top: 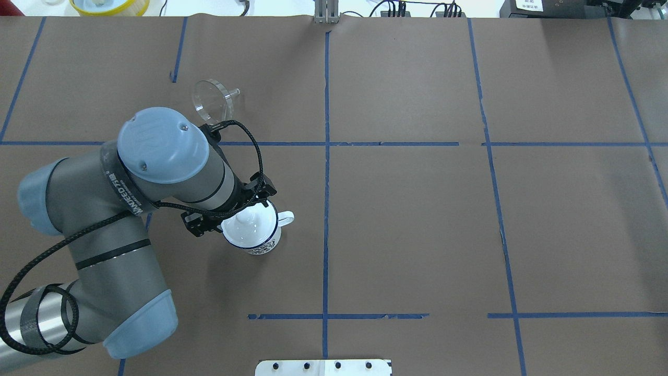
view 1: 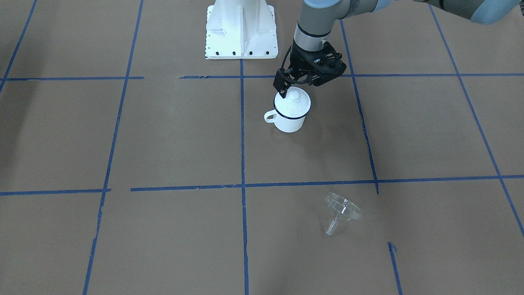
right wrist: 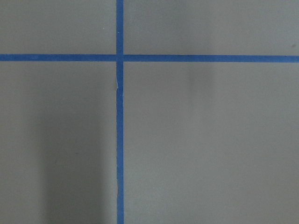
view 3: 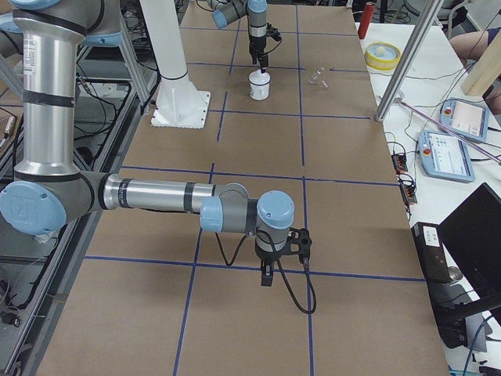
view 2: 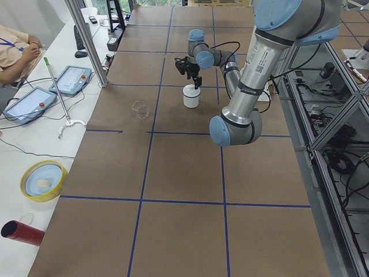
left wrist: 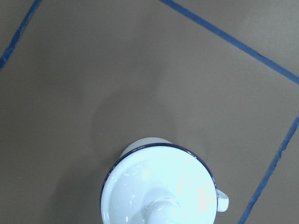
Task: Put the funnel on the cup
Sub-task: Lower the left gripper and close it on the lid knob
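The cup [view 1: 290, 119], a white enamel mug with a dark blue rim, stands upright near the table's middle, its handle [view 1: 270, 116] pointing sideways. A white domed lid with a knob [view 1: 293, 101] sits on it and fills the bottom of the left wrist view [left wrist: 159, 186]. My left gripper [view 1: 295, 87] hangs just above the lid, open, with one dark fingertip [view 1: 282, 89] beside the knob. The clear funnel [view 1: 343, 209] [top: 213, 99] lies tipped on the table, far from the cup. My right gripper [view 3: 266, 274] hovers over bare table; it is open.
The white robot base [view 1: 241, 28] stands behind the cup. Blue tape lines [view 1: 242, 135] cross the brown table cover. A yellow bowl [view 2: 43, 180], a red cylinder [view 2: 20, 231] and tablets [view 2: 26, 104] lie on the side bench past the table edge.
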Tool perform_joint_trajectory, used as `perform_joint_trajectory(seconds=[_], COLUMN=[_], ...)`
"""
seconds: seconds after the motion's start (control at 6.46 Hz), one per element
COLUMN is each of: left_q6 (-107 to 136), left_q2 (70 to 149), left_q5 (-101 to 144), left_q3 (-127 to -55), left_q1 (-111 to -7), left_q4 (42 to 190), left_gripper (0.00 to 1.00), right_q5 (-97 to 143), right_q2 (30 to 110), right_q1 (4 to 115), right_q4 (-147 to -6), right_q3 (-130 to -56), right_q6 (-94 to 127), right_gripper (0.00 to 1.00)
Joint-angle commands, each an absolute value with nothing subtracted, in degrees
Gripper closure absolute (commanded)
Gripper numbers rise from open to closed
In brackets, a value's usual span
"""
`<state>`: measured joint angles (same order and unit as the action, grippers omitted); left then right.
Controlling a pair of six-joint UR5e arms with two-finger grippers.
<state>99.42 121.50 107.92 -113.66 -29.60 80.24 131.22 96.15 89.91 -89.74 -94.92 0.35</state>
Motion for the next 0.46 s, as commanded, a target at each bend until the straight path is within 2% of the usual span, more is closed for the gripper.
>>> perform_joint_trajectory(seconds=[0.0, 0.31], left_q6=[99.6, 99.1], left_q2=[121.6, 121.6], left_q5=[107.1, 104.8], left_q3=[-113.3, -112.3], left_q1=[-29.1, -29.1], left_q4=[80.1, 80.2], left_gripper=[0.06, 0.11], right_q5=[131.2, 131.2], right_q2=[96.2, 96.2], right_q1=[89.9, 89.9], right_q4=[-89.7, -89.7], right_q3=[-94.9, -94.9], right_q6=[0.4, 0.4], right_gripper=[0.0, 0.0])
